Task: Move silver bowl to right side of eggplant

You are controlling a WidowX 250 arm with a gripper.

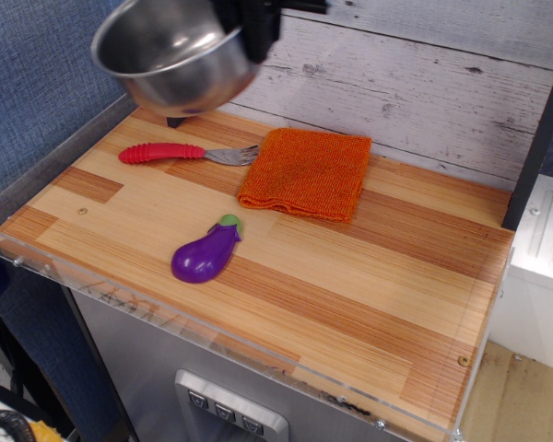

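The silver bowl (177, 55) hangs high in the air at the top left, above the back left corner of the wooden table (369, 276). My gripper (258, 37) is shut on the bowl's right rim; only its black lower part shows at the top edge. The purple eggplant (205, 253) with its green cap lies on the table near the front left, well below and in front of the bowl.
A fork with a red handle (162, 152) lies at the back left. A folded orange cloth (306, 172) lies at the back middle. A clear plastic lip (212, 336) runs along the table's front edge. A plank wall (424, 83) stands behind.
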